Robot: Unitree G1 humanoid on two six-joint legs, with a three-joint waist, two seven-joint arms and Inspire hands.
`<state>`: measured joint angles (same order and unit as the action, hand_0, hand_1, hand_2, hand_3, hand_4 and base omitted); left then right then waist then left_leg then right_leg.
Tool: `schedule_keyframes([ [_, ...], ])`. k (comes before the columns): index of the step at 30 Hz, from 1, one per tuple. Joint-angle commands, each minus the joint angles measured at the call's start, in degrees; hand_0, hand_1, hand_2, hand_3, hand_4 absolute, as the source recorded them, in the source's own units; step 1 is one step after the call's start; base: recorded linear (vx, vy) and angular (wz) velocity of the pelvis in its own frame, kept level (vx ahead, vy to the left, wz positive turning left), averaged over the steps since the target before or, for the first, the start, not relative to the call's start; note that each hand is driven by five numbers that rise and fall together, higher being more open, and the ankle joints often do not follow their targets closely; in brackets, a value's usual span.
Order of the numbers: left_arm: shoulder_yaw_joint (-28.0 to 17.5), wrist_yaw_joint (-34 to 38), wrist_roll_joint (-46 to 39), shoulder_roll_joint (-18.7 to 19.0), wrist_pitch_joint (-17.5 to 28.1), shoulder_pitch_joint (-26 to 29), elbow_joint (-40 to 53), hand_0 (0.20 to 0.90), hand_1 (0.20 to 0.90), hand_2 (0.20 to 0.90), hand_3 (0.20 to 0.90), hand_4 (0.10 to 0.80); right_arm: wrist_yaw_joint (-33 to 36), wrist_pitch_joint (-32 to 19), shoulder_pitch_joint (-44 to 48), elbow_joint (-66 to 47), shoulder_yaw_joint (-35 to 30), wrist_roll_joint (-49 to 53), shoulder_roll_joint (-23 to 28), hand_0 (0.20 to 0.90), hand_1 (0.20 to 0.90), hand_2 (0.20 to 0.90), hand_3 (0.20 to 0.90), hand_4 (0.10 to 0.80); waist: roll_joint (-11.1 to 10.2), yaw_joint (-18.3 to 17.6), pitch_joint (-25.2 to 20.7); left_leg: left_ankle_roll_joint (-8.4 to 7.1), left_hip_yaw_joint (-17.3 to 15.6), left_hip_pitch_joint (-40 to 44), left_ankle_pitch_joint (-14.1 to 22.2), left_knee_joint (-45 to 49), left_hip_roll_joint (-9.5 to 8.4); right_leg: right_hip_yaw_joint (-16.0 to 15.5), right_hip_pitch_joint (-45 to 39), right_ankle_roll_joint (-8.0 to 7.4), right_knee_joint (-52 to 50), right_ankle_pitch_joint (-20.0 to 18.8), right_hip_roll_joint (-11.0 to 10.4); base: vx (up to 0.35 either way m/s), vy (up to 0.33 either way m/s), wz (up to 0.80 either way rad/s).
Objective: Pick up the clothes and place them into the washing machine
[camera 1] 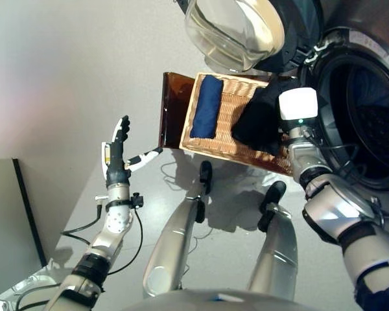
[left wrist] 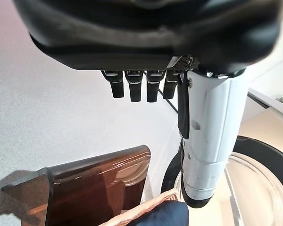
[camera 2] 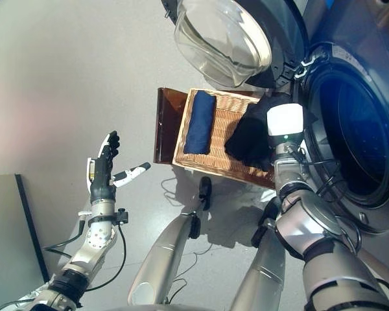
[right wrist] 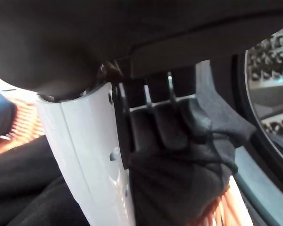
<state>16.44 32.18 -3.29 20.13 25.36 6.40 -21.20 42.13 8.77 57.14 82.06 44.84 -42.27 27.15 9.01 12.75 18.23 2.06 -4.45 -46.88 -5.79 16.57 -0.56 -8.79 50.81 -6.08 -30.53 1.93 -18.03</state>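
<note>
Right hand (right wrist: 146,127), dark with a white thumb cover, is gripping a black garment (camera 1: 259,120); fingers are curling into the cloth, thumb closing against it. The garment is lying bunched at the end of a rectangular woven wicker basket (camera 1: 228,107) nearest the drum, part of it still resting on the weave. A folded dark blue cloth (camera 1: 205,107) is lying lengthwise at the basket's other end. A brown glossy stand (camera 1: 172,110) is sticking out from under that far end. Front-loading washing machine (camera 1: 369,123) is standing just beside the basket, round glass door (camera 1: 236,29) swung open. Left hand (camera 1: 118,150) is hovering well apart over grey floor (camera 1: 65,78), fingers straight, thumb spread, holding nothing.
</note>
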Motion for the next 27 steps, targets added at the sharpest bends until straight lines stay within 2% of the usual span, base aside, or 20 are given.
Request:
schedule_keyframes([
  [1, -3.58, 1.91, -1.27, 3.37, 3.37, 0.37, 2.86, 0.9, 0.9, 0.9, 0.9, 0.8, 4.0, -0.17, 6.72, -4.48, 1.23, 1.04, 1.15, 0.2, 0.2, 0.2, 0.2, 0.3, 1.35, 0.22, 0.87, -5.51, 1.49, -2.36, 7.01, 3.3, 0.9, 0.86, -3.56, -0.25, 5.02, -0.39, 0.47, 0.0, 0.0, 0.0],
  [2, -3.64, 1.89, -1.27, 3.46, 3.47, 0.38, 2.74, 0.9, 0.9, 0.9, 0.9, 0.8, 3.98, -0.67, 6.57, -5.13, 1.28, 1.16, 0.61, 0.2, 0.2, 0.2, 0.2, 0.3, 1.19, 0.18, 0.97, -5.58, 1.5, -2.55, 7.0, 3.4, 1.04, 0.78, -3.59, -0.19, 5.06, -0.34, 0.45, 0.0, 0.0, 0.0],
  [3, -3.59, 2.03, -1.37, 3.51, 3.63, 0.57, 2.29, 0.9, 0.9, 0.9, 0.9, 0.8, 3.33, -1.55, 6.81, -5.19, 1.16, 2.05, -0.11, 0.9, 0.9, 0.9, 0.9, 0.8, 1.08, 0.06, 1.04, -5.6, 1.63, -2.83, 7.0, 3.53, 1.12, 0.65, -3.48, -0.14, 4.83, -0.23, 0.49, 0.0, 0.0, 0.0],
  [6, -3.69, 1.88, -1.74, 3.59, 3.52, 0.68, 2.26, 0.9, 0.9, 0.9, 0.9, 0.8, 2.94, -2.82, 7.07, -5.4, 0.35, 4.12, -0.8, 0.9, 0.9, 0.9, 0.9, 0.8, 0.93, -0.05, 1.03, -5.63, 1.67, -2.99, 7.01, 3.66, 1.11, 0.59, -3.41, -0.07, 4.78, -0.22, 0.59, 0.0, 0.0, 0.0],
  [8, -4.01, 1.9, -1.91, 3.58, 3.64, 0.22, 2.4, 0.9, 0.9, 0.9, 0.9, 0.8, 2.95, -7.25, 5.55, -8.52, -2.69, 10.15, -1.73, 0.9, 0.9, 0.9, 0.9, 0.8, 0.5, -0.31, 1.16, -5.65, 1.72, -2.8, 6.8, 3.51, 1.27, 0.51, -3.54, -0.02, 4.79, -0.31, 0.8, 0.0, 0.0, 0.0],
  [13, -4.34, 1.79, -2.85, 3.76, 4.14, 0.49, 1.4, 0.9, 0.9, 0.9, 0.9, 0.8, 1.44, -10.0, 4.32, -12.86, -1.77, 12.1, -2.06, 0.9, 0.9, 0.9, 0.9, 0.8, -0.73, -0.95, 1.2, -5.65, 1.47, -1.96, 6.85, 3.09, 1.38, 0.41, -4.46, -0.12, 5.68, -0.77, 1.07, 0.0, 0.0, 0.0],
  [22, -4.76, -0.03, -3.21, 4.19, 4.39, -1.12, 1.26, 0.9, 0.9, 0.9, 0.9, 0.8, 0.56, -10.12, 4.86, -11.35, 0.73, 10.97, -1.71, 0.9, 0.9, 0.9, 0.9, 0.8, -1.54, -0.95, 1.0, -5.83, 1.91, -1.82, 6.52, 2.57, 1.7, 0.01, -4.79, -0.11, 6.0, -0.69, 1.3, 0.0, 0.0, 0.0],
  [27, -4.98, -0.56, -3.18, 4.07, 4.26, -0.94, 0.92, 0.9, 0.9, 0.9, 0.9, 0.8, 0.39, -8.57, 4.66, -11.65, 3.9, 5.74, -0.64, 0.9, 0.9, 0.9, 0.9, 0.8, -2.06, -1.31, 0.93, -5.95, 2.07, -1.66, 6.49, 2.33, 1.85, 0.0, -4.64, 0.04, 5.88, -0.47, 1.75, 0.0, 0.0, 0.0],
])
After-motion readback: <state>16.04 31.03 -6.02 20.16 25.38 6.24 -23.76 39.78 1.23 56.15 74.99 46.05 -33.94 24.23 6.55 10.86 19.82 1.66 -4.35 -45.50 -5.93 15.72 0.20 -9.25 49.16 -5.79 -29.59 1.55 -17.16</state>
